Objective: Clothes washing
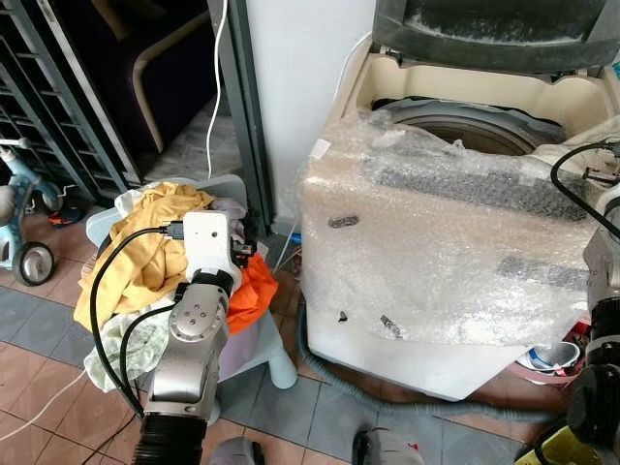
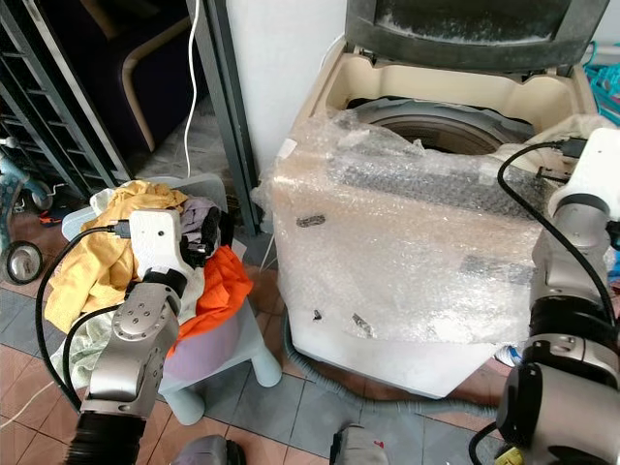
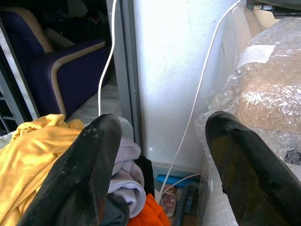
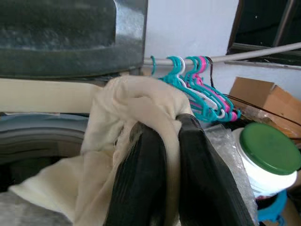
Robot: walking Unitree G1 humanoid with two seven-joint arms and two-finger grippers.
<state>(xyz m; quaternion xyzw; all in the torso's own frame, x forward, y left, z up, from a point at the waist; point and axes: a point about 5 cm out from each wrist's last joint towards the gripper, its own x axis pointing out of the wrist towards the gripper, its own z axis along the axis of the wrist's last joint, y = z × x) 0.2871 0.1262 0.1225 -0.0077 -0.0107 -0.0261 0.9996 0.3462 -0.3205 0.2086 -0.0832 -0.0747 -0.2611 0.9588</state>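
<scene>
Head cam: bubble-wrapped top-load washing machine (image 1: 436, 242), lid up, right of laundry basket (image 1: 257, 349) heaped w/ yellow garment (image 1: 145, 257) and orange cloth (image 2: 218, 281).

L wrist: left gripper (image 3: 162, 165) spread wide, above basket pile.

R wrist: right gripper (image 4: 171, 141) pinching cream cloth (image 4: 122, 136) over drum rim; hangers (image 4: 200, 94), green-lidded jar (image 4: 265, 157) nearby.

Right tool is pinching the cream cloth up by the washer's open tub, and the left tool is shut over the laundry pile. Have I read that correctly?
Not quite: the left tool is open, not shut. The left wrist view shows its two black fingers spread wide apart above the laundry pile. The rest holds: the right tool is pinching the cream cloth by the washer's open tub.
</scene>
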